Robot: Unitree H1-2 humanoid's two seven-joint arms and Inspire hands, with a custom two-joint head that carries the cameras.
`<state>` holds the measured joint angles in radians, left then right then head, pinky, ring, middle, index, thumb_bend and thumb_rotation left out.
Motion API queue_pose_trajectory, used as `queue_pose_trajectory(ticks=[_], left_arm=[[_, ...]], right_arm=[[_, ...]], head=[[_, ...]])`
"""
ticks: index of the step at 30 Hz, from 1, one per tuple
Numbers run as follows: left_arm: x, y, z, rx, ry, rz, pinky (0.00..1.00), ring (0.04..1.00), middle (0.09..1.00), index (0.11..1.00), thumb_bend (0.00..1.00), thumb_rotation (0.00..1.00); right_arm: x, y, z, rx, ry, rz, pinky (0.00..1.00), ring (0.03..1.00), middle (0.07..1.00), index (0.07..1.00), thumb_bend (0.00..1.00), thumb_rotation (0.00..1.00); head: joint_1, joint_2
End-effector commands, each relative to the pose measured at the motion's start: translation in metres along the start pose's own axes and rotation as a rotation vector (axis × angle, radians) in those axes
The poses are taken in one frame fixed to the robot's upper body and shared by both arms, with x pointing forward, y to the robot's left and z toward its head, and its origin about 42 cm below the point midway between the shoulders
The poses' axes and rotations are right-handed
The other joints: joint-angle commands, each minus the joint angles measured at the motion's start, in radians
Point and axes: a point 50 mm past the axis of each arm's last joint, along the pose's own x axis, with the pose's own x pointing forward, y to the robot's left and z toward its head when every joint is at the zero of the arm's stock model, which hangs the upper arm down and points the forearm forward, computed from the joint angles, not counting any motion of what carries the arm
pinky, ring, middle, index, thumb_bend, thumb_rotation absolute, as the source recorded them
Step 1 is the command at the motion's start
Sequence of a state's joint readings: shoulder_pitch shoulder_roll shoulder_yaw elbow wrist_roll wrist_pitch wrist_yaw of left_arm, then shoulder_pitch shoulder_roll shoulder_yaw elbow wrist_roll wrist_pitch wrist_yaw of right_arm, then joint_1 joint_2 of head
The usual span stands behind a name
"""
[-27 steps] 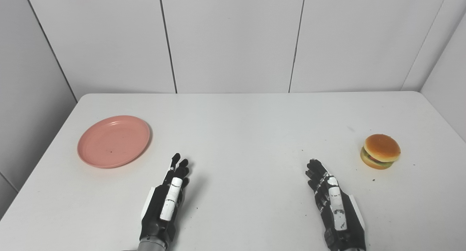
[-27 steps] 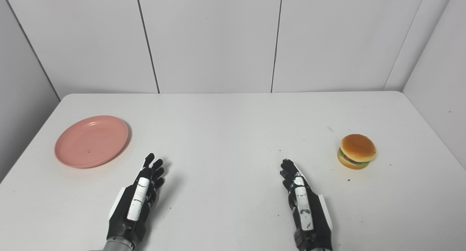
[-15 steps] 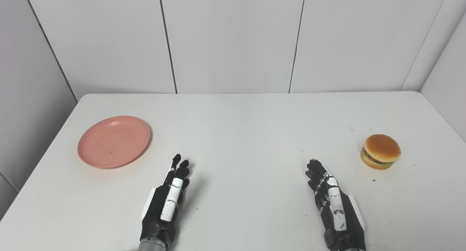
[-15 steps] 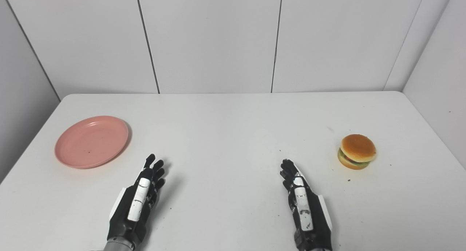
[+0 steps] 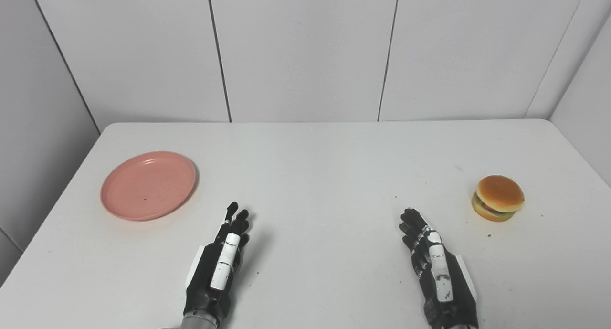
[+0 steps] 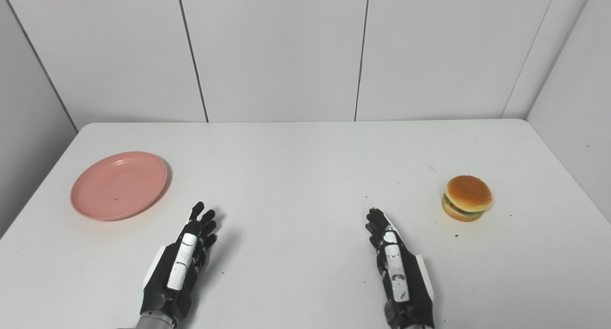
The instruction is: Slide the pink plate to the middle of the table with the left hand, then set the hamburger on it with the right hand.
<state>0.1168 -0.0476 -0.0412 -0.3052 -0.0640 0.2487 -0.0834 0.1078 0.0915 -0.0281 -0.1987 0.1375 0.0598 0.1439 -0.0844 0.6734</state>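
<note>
We had both hands low over the near table [image 5: 310, 166], holding nothing: our left hand [image 5: 217, 267] and right hand [image 5: 437, 271] each had fingers stretched out and a little apart. The pink plate [image 5: 148, 185] lay at the far left, the hamburger [image 5: 498, 198] at the far right (well apart from either hand). We judged the plate best hooked at its outer rim and drawn flat toward centre.

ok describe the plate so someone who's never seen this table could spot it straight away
Start at the white table and go to its left side, well ahead and to the left of the left hand. The plate lies flat there, empty and untouched. It is the only pink, round, shallow thing; the hamburger sits far off on the right side.
</note>
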Motion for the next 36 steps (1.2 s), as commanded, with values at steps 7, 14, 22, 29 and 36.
queue_pose_trajectory(ticks=[7, 14, 22, 29, 36], left_arm=[[-0.013, 0.008, -0.002, 0.015, 0.009, -0.003, 1.00, 0.992, 0.976, 0.986, 0.84, 0.86], [-0.012, 0.004, -0.003, 0.013, 0.013, -0.009, 1.00, 0.992, 0.977, 0.988, 0.83, 0.87], [-0.009, -0.008, -0.012, 0.006, 0.018, -0.019, 1.00, 0.990, 0.976, 0.991, 0.80, 0.86], [-0.006, -0.025, -0.023, 0.017, 0.020, -0.028, 1.00, 0.981, 0.967, 0.991, 0.77, 0.88], [-0.001, -0.036, -0.034, 0.030, 0.004, -0.036, 1.00, 0.972, 0.963, 0.987, 0.66, 0.88]], right_arm=[[-0.012, -0.009, 0.002, -0.036, -0.016, 0.011, 0.99, 0.932, 0.911, 0.877, 0.86, 0.92], [-0.013, -0.012, 0.000, -0.038, -0.011, 0.014, 0.99, 0.937, 0.918, 0.874, 0.85, 0.92], [-0.014, -0.028, -0.005, -0.050, -0.006, 0.028, 1.00, 0.951, 0.940, 0.879, 0.85, 0.94], [-0.014, -0.046, -0.013, -0.051, 0.004, 0.036, 1.00, 0.966, 0.953, 0.888, 0.84, 0.96], [-0.013, -0.059, -0.022, -0.060, 0.008, 0.049, 1.00, 0.990, 0.978, 0.912, 0.84, 0.99]], head=[[0.002, -0.002], [0.027, -0.015], [0.115, -0.060], [0.192, -0.129], [0.253, -0.198]])
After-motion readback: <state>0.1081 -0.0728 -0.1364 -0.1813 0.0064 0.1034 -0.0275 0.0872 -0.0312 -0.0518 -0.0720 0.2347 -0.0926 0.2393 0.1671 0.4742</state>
